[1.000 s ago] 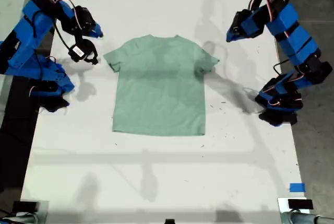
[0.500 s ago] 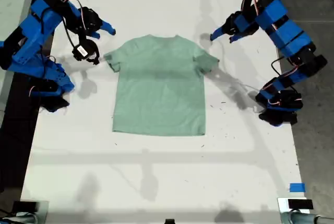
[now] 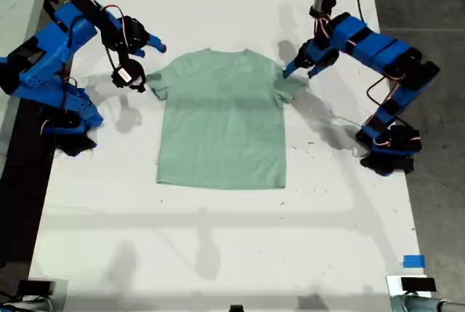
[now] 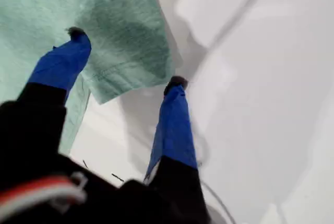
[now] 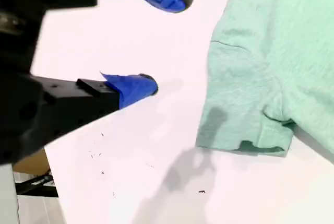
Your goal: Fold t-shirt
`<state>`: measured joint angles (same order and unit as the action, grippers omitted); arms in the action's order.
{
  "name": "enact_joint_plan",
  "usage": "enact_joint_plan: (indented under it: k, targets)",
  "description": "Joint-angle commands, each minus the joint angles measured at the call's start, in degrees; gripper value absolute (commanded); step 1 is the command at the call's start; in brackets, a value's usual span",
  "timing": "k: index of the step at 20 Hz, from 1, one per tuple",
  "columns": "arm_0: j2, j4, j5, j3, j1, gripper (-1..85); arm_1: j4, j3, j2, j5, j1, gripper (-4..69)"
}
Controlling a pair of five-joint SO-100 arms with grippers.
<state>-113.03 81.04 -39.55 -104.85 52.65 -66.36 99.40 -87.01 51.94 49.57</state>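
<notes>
A pale mint-green t-shirt (image 3: 221, 123) lies flat and face up on a white desk (image 3: 218, 239), just above the middle of the exterior view, hem toward the lower edge of the frame and collar toward the top. The cloth is soft and matte, nearly free of creases, with short sleeves spread to either side and a stitched hem visible along each sleeve's edge. A small blue tape square (image 3: 413, 260) sits on the desk at the exterior view's lower right.

At the exterior view's right, my first gripper (image 4: 127, 58) hangs over the sleeve there, jaws parted wide and holding nothing; one blue plastic finger (image 4: 61, 62) is over the green fabric and the other (image 4: 175, 125) over bare desk just past the sleeve hem. Whether either tip touches the surface cannot be told.

At the exterior view's upper left, my second gripper (image 5: 167, 40) sits just beside the other sleeve, over bare white desk, jaws also well apart and empty. Its blue fingers end in dark rounded tips. Both arms are blocky blue plastic with black motors and loose wiring, their bases standing at the desk's side edges.
</notes>
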Motion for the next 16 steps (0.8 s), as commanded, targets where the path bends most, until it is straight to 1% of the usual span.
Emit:
enact_joint_plan:
  k: [1, 2, 3, 4, 5, 6, 8, 13, 16]
  targets:
    - [-0.5, -1.0, -0.4, 0.4, 0.8, 27.0, 3.9, -0.4, 3.6, -0.8, -1.9, 31.4]
    - [-0.7, -1.0, -0.4, 0.4, 0.9, 27.0, 4.7, -0.3, 5.3, -1.2, -2.4, 27.8]
    - [-0.8, -0.9, -0.4, 0.4, 1.0, 27.0, 5.2, -0.3, 6.7, -2.1, -2.5, 20.9]
    - [-0.8, -0.9, -0.4, 0.4, 1.0, 27.0, 5.3, -0.3, 7.5, -3.4, -2.5, 8.0]
    - [-0.8, -0.8, -0.4, 0.4, 1.0, 27.0, 5.1, -0.3, 7.8, -4.6, -2.0, 1.7]
    - [-0.8, -0.7, -0.4, 0.4, 1.0, 27.0, 4.5, -0.4, 7.6, -5.1, -1.7, 0.8]
    - [-1.1, -0.4, -0.4, 0.4, 1.0, 26.8, 1.1, -3.1, 6.2, -5.5, -1.3, -0.2]
    - [-1.8, -0.3, -0.4, 0.4, 0.7, 26.7, -11.7, -17.6, 4.5, -3.6, -1.3, -1.0]
    - [-1.8, -0.3, -0.4, 0.1, 0.6, 26.7, -17.5, -29.2, 4.6, -4.9, -4.4, -1.0]
